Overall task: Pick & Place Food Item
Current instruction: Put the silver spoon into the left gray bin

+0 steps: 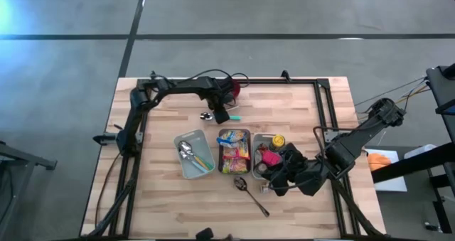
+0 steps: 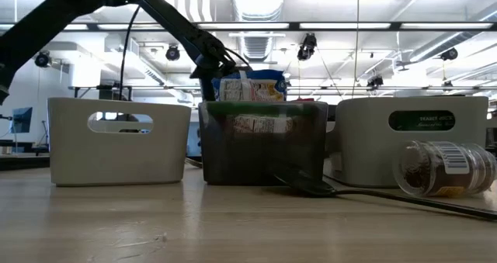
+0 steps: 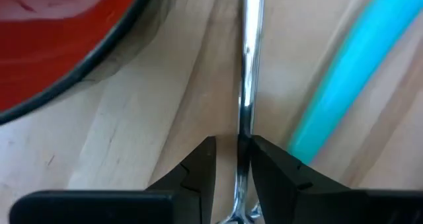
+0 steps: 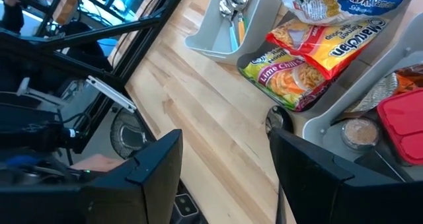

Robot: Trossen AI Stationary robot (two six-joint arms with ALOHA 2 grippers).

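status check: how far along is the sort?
Not done yet: spoons sit in the left bin, noodle packets fill the middle bin. In hand: nothing yet; left pincer is about to close on a metal utensil handle at the table's far side. Left: a spoon lies loose near the waiting right pincer.

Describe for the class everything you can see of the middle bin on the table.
The middle bin is a small rectangular tub that looks like dark, see-through plastic. It stands upright on the wooden table between two pale bins, close beside both. It is full of noodle packets, yellow, green and blue, piled above its rim. A spoon lies on the table just in front of it.
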